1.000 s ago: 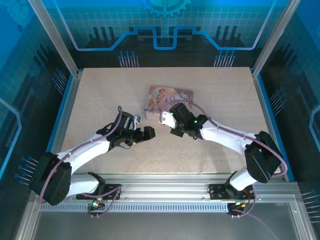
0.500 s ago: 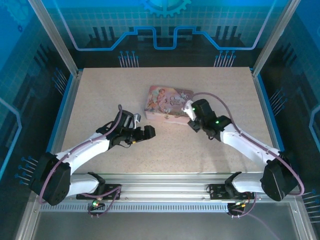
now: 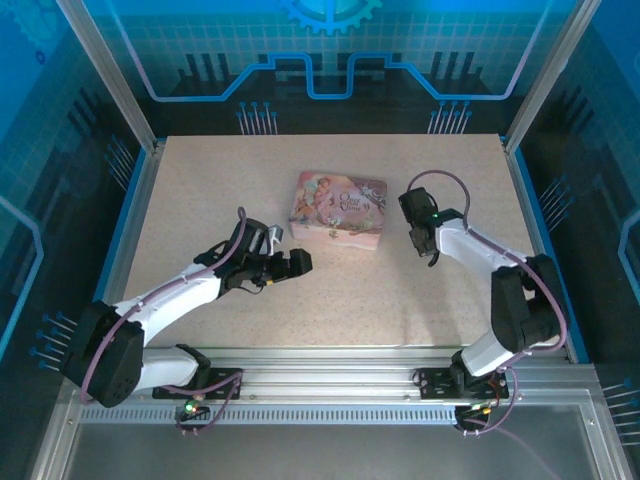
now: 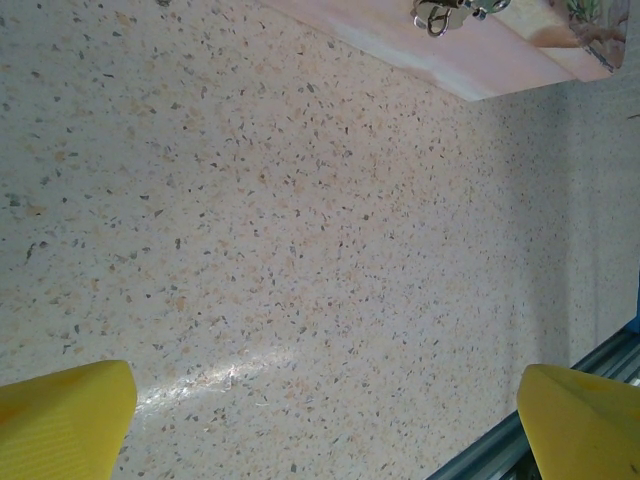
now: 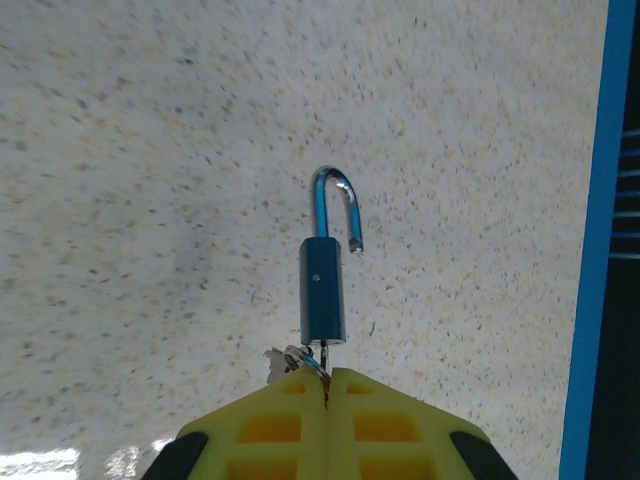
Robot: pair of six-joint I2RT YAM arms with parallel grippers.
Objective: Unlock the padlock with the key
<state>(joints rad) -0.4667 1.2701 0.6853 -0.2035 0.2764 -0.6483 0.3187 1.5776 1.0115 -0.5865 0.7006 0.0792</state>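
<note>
Padlock (image 5: 323, 290) one, open; key (image 5: 323, 347) one, clamped in right pincer (image 5: 328, 380); left pincer (image 4: 320, 420) agape.

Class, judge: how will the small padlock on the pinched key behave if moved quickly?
The padlock looks like solid metal, so probably heavy for its size. Held only by the key in the right gripper, it may swing or slip off. Its open shackle could snag.
</note>
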